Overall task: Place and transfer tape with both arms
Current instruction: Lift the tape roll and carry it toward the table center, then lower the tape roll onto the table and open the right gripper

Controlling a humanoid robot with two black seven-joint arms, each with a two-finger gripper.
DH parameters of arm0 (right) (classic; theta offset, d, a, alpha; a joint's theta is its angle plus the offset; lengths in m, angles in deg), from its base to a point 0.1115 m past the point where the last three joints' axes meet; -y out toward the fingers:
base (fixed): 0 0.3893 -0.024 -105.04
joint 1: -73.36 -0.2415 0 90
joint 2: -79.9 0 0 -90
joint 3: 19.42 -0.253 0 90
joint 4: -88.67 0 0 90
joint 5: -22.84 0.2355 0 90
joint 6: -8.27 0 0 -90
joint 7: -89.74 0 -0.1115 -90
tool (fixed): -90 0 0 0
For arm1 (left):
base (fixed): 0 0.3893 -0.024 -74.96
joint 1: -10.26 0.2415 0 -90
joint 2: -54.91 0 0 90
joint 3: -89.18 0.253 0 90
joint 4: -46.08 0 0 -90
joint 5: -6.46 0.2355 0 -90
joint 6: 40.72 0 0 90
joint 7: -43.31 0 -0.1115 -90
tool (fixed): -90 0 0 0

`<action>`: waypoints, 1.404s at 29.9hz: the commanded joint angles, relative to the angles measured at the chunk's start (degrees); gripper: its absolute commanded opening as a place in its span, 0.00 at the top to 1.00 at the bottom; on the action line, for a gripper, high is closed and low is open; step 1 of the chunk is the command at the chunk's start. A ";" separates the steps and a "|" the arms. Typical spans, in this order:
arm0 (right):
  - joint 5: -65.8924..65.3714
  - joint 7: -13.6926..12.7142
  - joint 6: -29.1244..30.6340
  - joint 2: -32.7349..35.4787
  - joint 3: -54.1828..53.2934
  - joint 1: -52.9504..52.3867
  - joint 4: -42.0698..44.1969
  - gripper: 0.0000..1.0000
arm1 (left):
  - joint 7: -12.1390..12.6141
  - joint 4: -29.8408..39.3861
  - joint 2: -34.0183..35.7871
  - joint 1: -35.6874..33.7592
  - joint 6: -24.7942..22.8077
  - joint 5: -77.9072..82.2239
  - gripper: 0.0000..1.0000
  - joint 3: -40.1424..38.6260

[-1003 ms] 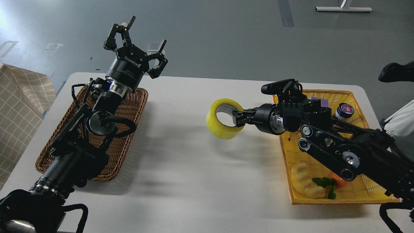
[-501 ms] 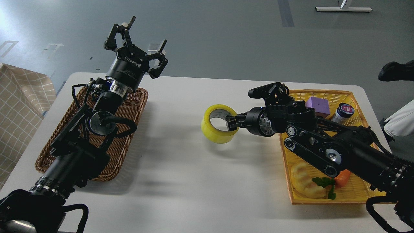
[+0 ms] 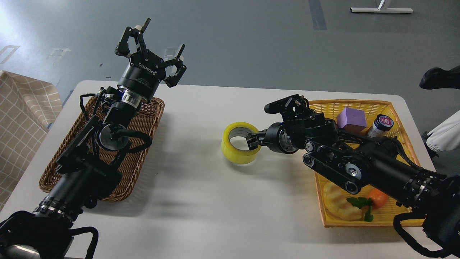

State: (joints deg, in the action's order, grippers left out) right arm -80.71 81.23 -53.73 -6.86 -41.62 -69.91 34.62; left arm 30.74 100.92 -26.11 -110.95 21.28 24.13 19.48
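Note:
The tape, a yellow roll with a grey-white core, is at the middle of the white table, low over it or touching it. My right gripper is shut on the roll's right wall, one finger inside the core. My left gripper is open and empty, raised above the far end of the brown wicker basket at the left.
A yellow basket at the right holds a purple block, a small jar, a pale bread toy and a carrot toy. A checked cloth hangs at the far left.
My right arm has moved left and down, carrying the tape from near the yellow basket toward the table's middle and lower. The left arm has not moved.

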 commanded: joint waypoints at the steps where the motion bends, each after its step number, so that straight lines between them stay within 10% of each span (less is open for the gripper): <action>1: 0.01 -0.01 0.00 -1.47 0.13 -0.34 0.69 1.00 | 0.00 0.00 -0.01 -0.08 0.00 0.00 0.02 0.00; 14: 0.01 -0.01 0.00 -3.24 0.57 -0.34 3.68 1.00 | 0.00 0.00 -0.01 0.00 0.00 0.00 0.02 -0.08; 30: 0.27 0.08 0.00 -3.24 0.40 -0.34 5.27 0.53 | 0.00 0.00 -0.01 0.18 0.00 0.00 0.02 -0.08; 35: 0.97 0.08 0.00 -3.24 -1.53 -1.13 4.22 0.10 | 0.00 0.00 0.17 0.27 0.00 0.00 0.02 -0.08; 42: 1.15 -0.36 0.00 1.57 -5.92 -3.68 -2.53 0.01 | 0.00 0.00 0.43 0.35 0.00 0.00 0.02 -0.08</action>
State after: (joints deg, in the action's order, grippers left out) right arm -79.61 81.10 -53.73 -9.43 -45.61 -72.21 35.84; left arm 30.74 100.92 -25.78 -110.66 21.28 24.13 19.34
